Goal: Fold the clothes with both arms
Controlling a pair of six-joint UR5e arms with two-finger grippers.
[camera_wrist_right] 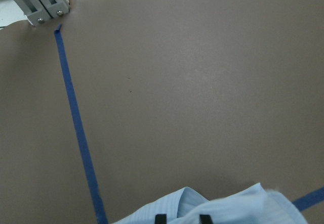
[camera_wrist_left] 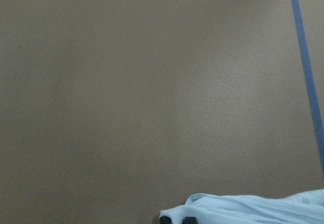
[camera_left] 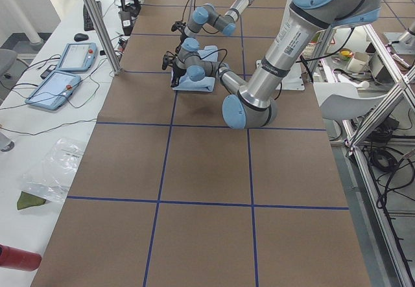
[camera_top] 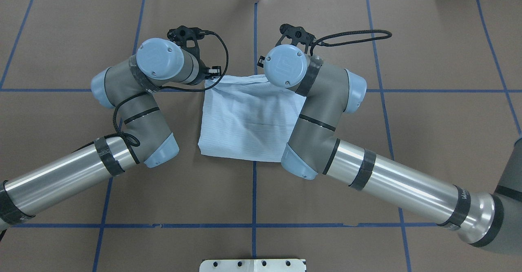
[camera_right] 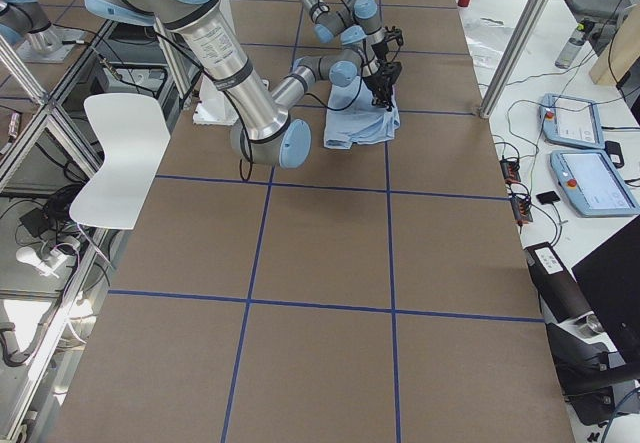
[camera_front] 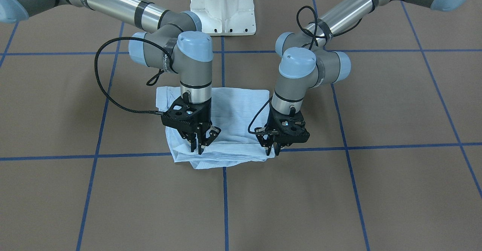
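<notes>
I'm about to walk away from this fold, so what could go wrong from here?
1. The left gripper and right gripper sit at the layered far edge of the shirt. They might catch only some layers, letting the fold come apart.
2. Uneven pulls from the two corners could skew the squared fold.

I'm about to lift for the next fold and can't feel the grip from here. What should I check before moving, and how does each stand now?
1. Left gripper holds the shirt: no, tips opening at the far edge, at its corner.
2. Right gripper holds it: no, same edge, a little in from the other corner, tips opening too.
3. Grippers level with each other: ok in the front view.
4. Shirt lies flat: ok, a tidy rectangle, bunched only along the far edge.
5. All layers caught: cannot tell, the lower layers are hidden.
</notes>
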